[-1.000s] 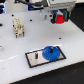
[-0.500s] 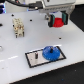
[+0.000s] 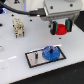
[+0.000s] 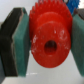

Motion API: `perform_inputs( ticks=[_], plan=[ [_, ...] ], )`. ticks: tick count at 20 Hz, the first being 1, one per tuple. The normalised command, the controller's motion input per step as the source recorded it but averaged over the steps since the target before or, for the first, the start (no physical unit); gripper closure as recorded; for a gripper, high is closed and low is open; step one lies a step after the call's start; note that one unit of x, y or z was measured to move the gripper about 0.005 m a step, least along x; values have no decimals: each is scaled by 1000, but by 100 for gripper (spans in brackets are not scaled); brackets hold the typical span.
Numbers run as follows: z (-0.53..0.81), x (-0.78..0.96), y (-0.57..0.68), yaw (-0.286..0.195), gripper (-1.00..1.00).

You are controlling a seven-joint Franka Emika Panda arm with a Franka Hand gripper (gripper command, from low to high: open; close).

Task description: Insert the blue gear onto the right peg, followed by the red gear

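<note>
Red gear: the red gear (image 4: 49, 44) is a bright-red round plastic wheel with small teeth along its rim, a thick raised hub and a dark round hole in the middle; the wrist view shows it close up and a little blurred.
Where the red gear is: in the exterior view the red gear (image 3: 61, 27) hangs in the air above the bench, up and toward the exterior view's right of the plate, touching nothing but the pincer.
Pincer: the pincer (image 3: 61, 27) is clamped on the red gear, one finger on each side of it; in the wrist view the teal pads (image 4: 21, 45) press flat against the gear's two sides.
Blue gear: the blue gear (image 3: 51, 52) is bright blue, flat and round with a raised centre, and lies on the plate's end toward the exterior view's right.
Right peg: I cannot make out the right peg; the blue gear covers that spot.
Plate: the grey plate (image 3: 34, 58) has a black frame and lies flat on the bench.
Left pin: a thin dark pin (image 3: 37, 54) stands upright on the plate, beside the blue gear and bare.
Bench: the bench (image 3: 15, 50) is white.
Other thing: a pale blocky piece (image 3: 18, 27) stands farther back, well apart from the plate.
</note>
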Motion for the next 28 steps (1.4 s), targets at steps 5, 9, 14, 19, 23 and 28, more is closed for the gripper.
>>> perform_inputs(
  ticks=[5, 9, 14, 19, 23, 28],
  plan=[
    [66, 703, -187, 0, 100],
    [-4, 482, -149, 0, 100],
    [-54, 297, -165, 0, 100],
    [-134, 150, -115, 0, 100],
    [-187, 94, -161, 0, 100],
    [-127, 29, -23, 0, 100]
  ],
)
